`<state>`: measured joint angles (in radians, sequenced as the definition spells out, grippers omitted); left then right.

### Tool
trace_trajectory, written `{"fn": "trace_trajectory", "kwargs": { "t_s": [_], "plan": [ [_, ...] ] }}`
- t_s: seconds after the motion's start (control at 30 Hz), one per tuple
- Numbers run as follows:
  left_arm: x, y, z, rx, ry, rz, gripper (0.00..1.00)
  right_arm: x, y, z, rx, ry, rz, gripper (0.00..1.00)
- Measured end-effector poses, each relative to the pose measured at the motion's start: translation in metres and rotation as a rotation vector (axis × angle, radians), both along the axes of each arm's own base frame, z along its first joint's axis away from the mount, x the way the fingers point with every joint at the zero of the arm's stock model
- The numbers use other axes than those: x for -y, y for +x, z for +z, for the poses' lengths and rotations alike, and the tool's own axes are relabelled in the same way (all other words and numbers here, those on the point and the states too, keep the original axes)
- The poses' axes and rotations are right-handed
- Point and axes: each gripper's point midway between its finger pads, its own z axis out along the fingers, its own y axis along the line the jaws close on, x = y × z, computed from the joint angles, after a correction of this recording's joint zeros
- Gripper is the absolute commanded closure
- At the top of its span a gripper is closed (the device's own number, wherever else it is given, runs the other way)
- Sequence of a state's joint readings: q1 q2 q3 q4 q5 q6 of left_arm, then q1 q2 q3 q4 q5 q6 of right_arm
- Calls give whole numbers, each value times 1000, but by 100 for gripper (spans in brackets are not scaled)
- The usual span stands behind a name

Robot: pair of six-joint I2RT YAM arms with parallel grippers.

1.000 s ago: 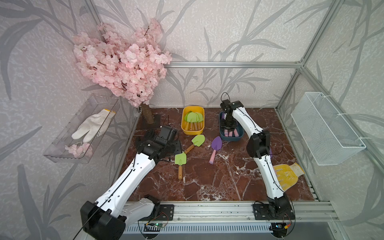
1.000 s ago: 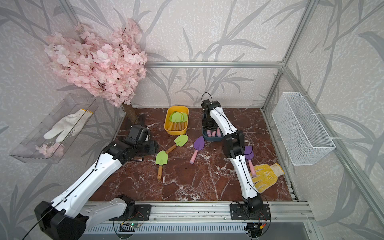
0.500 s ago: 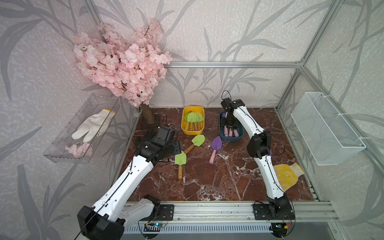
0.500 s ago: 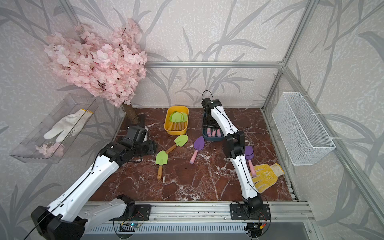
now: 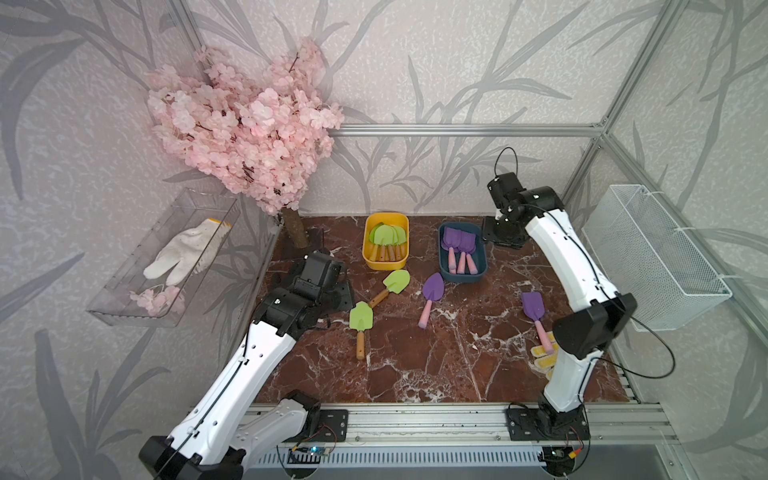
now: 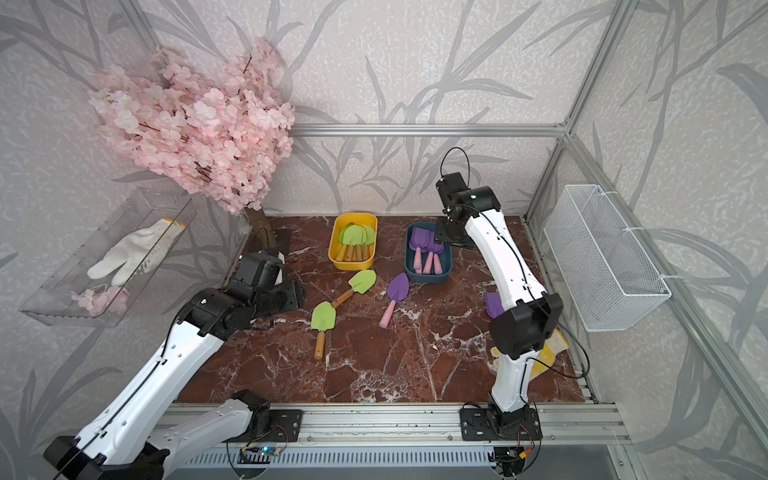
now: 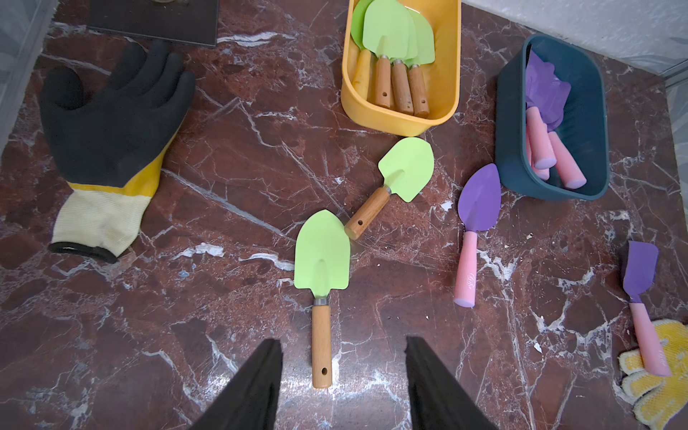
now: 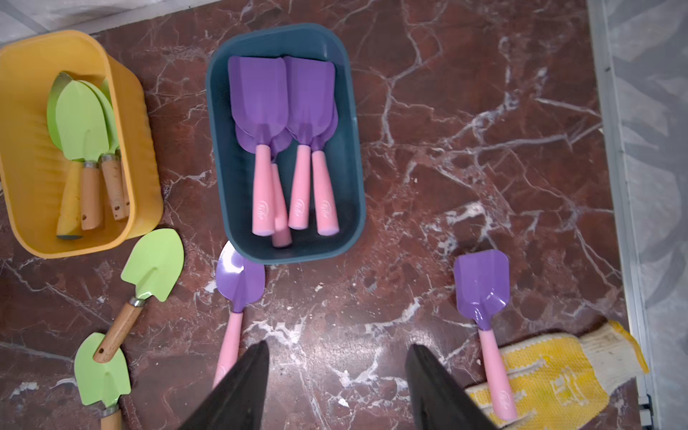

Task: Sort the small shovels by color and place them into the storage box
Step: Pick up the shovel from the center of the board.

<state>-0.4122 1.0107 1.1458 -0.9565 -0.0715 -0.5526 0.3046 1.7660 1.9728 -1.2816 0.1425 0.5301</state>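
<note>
Right arm withdrawn, glossy purple shovels stacked

left bin beside right bin; four shovels loose before them

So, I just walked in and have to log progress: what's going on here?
Two robot arms are sorting shovels by colour. Green shovels lie in the yellow box, purple shovels in the blue box. Four lie loose on the table: a pointed green shovel, a rounded green shovel, a pointed purple shovel, and a square purple shovel with its handle on a yellow glove. The left gripper hovers open by the pointed green shovel; the right gripper hangs open and empty near the blue box.
</note>
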Motion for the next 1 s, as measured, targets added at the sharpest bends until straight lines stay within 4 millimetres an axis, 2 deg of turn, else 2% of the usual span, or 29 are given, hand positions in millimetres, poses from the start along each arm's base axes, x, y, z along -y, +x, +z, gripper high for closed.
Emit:
{"fn": "trace_trajectory", "kwargs": {
  "t_s": [0.1, 0.17, 0.37, 0.5, 0.77, 0.87, 1.0],
  "plan": [
    [0, -4, -1, -7, 6, -4, 43, 26, -36, -14, -3, 17, -69, 37],
    [1, -5, -1, -9, 7, -10, 43, 39, -53, -23, -8, 28, -108, 37],
    [17, -7, -7, -32, 2, -53, 44, 58, -85, -59, -59, 54, -173, 37],
    [35, -10, -22, -76, 6, -103, 44, 66, -105, -84, -118, 75, -199, 37],
    [68, -13, -61, -199, 61, -177, 42, 69, -117, -91, -126, 123, -212, 37],
    [69, -9, -76, -238, 103, -175, 37, 67, -119, -90, -120, 139, -203, 37],
    [72, 2, -92, -291, 192, -211, 35, 65, -119, -87, -111, 154, -188, 37]
  ]
}}
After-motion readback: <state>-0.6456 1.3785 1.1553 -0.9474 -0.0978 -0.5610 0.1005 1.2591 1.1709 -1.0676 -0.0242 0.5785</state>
